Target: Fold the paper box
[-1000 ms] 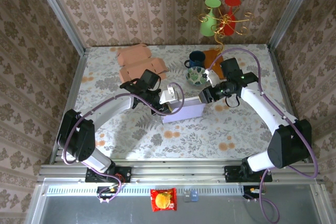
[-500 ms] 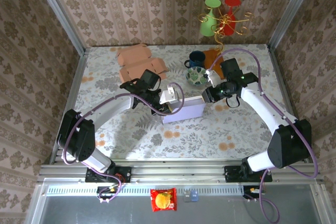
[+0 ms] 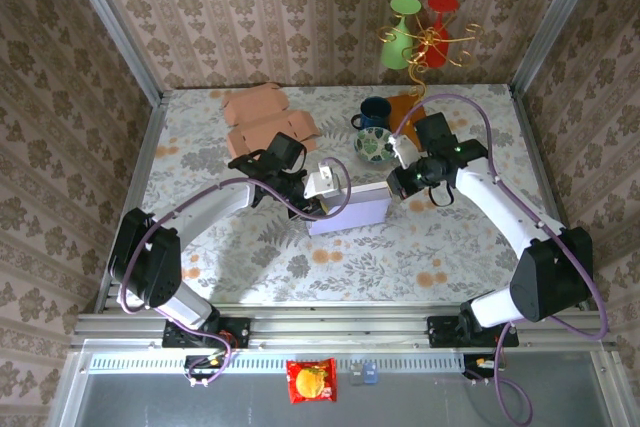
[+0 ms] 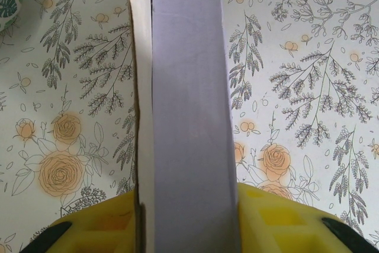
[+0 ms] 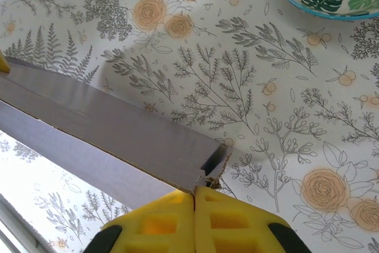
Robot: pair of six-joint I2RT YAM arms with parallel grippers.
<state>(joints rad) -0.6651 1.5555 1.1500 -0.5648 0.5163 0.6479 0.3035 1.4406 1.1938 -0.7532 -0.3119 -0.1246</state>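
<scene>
Over the last second the right tool (image 5: 194,205) closed from partly open to fully shut, its yellow pads meeting right at the torn-looking corner of the right end of the paper box (image 3: 350,212). Whether a sliver of end flap was caught between them could not be told. It looked like an attempt to pinch or press that end flap, so the right end probably remained unfinished.

The left tool (image 4: 189,223) had not changed: it stayed narrowed on the box's left end, holding the lavender box on edge at the middle of the worktop (image 3: 200,147).

Just beyond the right tool sat a leaf-patterned bowl (image 3: 375,145), with a dark mug (image 3: 375,110) farther back; both crowded any outward swing. Flat brown cardboard (image 3: 265,117) lay far left, well apart.
</scene>
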